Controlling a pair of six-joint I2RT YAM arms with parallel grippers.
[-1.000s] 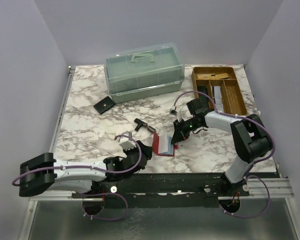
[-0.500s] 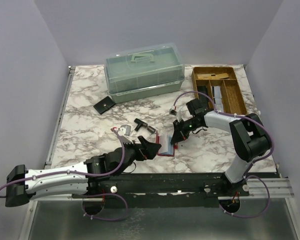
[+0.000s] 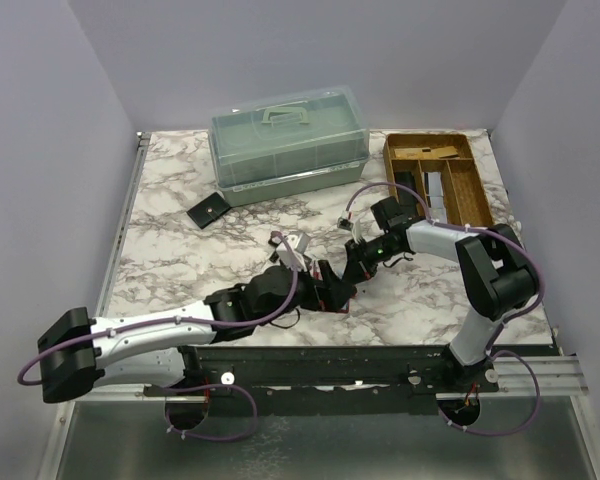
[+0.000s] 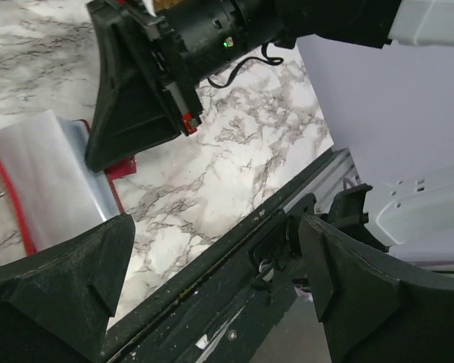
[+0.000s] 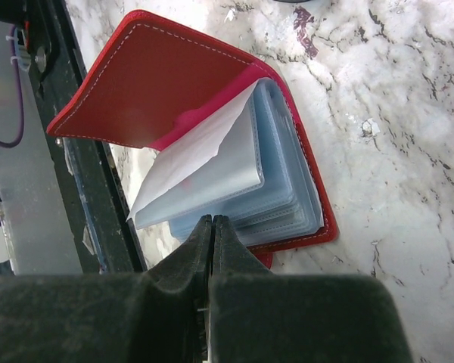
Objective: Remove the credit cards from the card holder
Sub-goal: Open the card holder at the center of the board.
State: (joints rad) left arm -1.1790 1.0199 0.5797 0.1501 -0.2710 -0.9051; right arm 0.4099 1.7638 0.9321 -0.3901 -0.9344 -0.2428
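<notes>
Left gripper (image 4: 216, 227): jaws spread wide, holding nothing, well above the red card holder (image 5: 159, 83). Card holder: lies open on the marble table (image 3: 180, 260), with a pale blue tint to its clear sleeves. Right gripper (image 5: 212, 223): fingers pressed together, tips at the sleeves' edge. Beyond the holder: green lidded box (image 3: 288, 145).

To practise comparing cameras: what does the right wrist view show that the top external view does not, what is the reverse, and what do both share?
Only right wrist: clear sleeves fanned open. Only top external: green lidded box, wooden tray, left gripper open. Both: red card holder, marble table, shut right gripper.
</notes>
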